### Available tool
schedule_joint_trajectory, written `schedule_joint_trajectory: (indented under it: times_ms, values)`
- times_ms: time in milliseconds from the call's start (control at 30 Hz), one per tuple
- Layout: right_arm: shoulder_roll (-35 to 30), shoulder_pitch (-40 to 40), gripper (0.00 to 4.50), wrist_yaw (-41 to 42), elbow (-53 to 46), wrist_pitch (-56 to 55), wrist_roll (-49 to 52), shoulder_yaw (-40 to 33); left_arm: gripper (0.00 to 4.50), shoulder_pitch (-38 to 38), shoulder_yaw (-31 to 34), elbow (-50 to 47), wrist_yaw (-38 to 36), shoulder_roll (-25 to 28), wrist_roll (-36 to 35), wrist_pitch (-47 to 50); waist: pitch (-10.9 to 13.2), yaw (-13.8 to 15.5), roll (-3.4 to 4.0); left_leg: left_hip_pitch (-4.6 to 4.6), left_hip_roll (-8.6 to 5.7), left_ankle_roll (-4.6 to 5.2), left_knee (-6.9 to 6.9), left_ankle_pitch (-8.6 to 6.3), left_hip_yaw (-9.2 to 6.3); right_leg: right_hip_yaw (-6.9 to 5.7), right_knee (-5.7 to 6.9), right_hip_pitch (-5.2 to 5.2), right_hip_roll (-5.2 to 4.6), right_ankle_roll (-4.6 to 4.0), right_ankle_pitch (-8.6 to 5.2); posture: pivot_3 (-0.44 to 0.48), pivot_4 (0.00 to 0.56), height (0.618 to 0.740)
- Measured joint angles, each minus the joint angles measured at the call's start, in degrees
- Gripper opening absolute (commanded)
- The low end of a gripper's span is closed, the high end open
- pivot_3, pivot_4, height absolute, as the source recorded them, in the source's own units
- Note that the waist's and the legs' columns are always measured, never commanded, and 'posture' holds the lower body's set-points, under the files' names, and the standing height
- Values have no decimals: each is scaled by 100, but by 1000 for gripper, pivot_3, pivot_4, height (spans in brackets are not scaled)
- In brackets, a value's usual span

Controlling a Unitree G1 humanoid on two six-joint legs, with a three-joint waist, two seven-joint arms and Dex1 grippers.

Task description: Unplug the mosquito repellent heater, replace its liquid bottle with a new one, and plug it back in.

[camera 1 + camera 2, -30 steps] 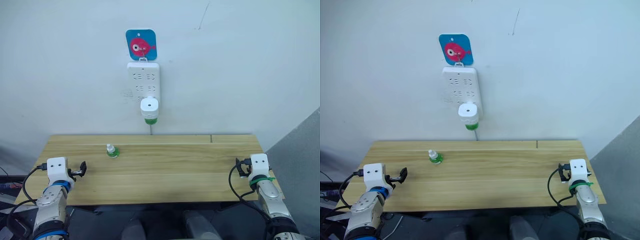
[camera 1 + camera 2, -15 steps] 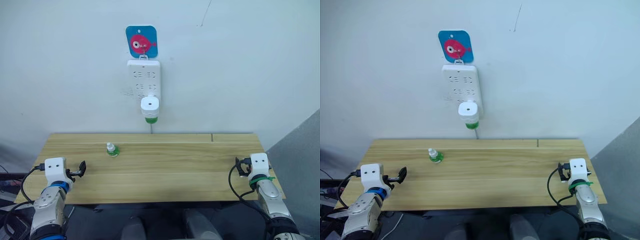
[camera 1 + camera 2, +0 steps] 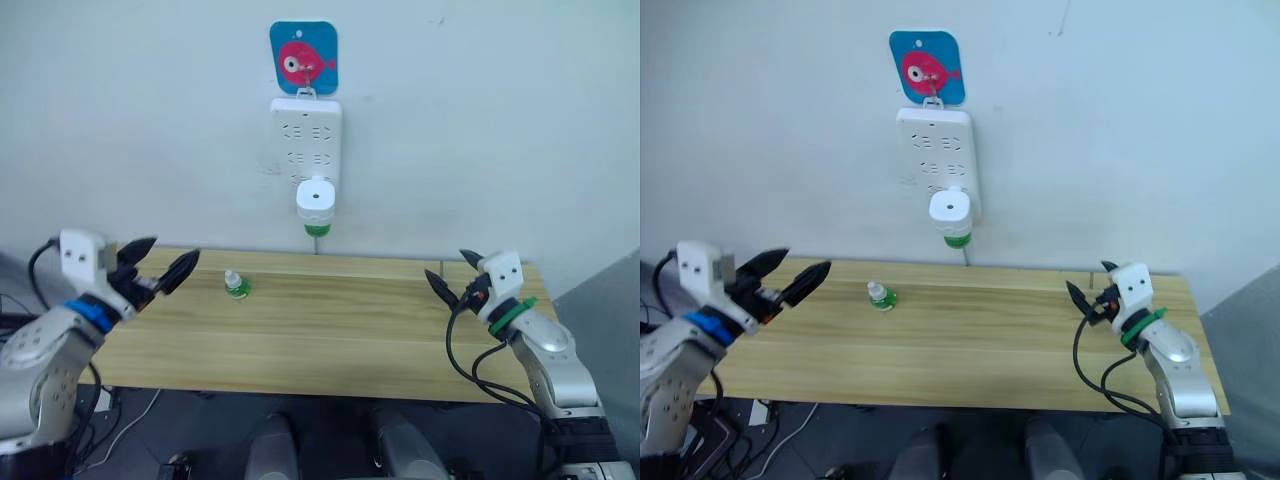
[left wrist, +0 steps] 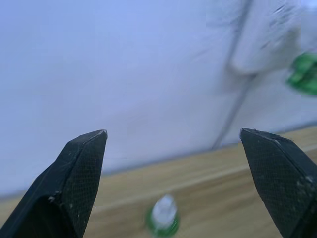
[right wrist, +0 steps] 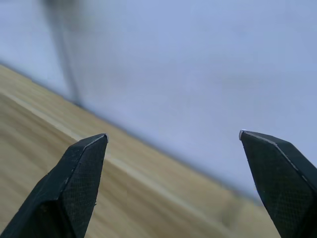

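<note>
The mosquito repellent heater (image 3: 315,198) sits plugged into the power strip (image 3: 305,140) on the far wall. A small bottle (image 3: 235,285), probably the spare, stands on the table (image 3: 330,340). Left gripper (image 3: 160,262) and right gripper (image 3: 451,272) hover spread, empty.

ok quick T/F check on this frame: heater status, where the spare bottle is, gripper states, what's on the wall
1. The mosquito repellent heater is plugged into the power strip on the wall. True.
2. The spare bottle lies tipped over at the table's right end. False: it stands upright on the table, left of centre, near the back edge.
3. The left gripper holds the bottle. False: it is open and empty, hovering over the table's left end, apart from the bottle.
4. The right gripper is open with nothing between its fingers. True.
5. A blue card with a red fish hangs above the power strip. True.
</note>
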Motion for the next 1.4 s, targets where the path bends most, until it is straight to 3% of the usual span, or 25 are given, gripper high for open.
schedule_joint_trajectory:
  times_ms: [100, 367, 667, 1100, 1400]
  values:
    - [3, -265, 4500, 51, -561, 455, 203, 122, 2922, -740, -407, 101, -128, -10, -39, 221, 4, 65, 0, -84, 2, -1, 4, 1, 0, -6, -15, -69, 2, 44, 33, 32, 261, 740]
    - [44, -525, 4500, 37, -923, 1169, 257, 316, 2922, -2012, -1237, 1078, -978, -27, 239, 298, 11, 85, 3, -153, 10, -14, 3, -7, -3, -22, -15, -144, 6, 20, 45, 5, 266, 740]
    - [40, -540, 4500, 25, -1178, 1474, 377, 335, 2922, -3248, -1886, 2990, -2185, -351, 1121, -728, 69, 91, 1, -158, 7, 6, 45, -17, -5, -22, -6, -132, 6, 25, 46, -16, 280, 740]
    - [-1, -127, 4500, -177, -1328, 1500, 375, 266, 2922, -4869, -2220, 5606, -3439, -998, 2170, -2321, 90, 71, -3, -172, 3, 19, 101, -24, -18, -24, 57, -140, 12, 33, 49, -51, 281, 740]
    - [-2, -47, 4500, -224, -1386, 1500, 375, 262, 2922, -5498, -2298, 6533, -4272, -1233, 2591, -3079, 102, 82, -10, -176, -2, 19, 110, -24, -25, -27, 66, -139, 11, 39, 45, -71, 279, 740]
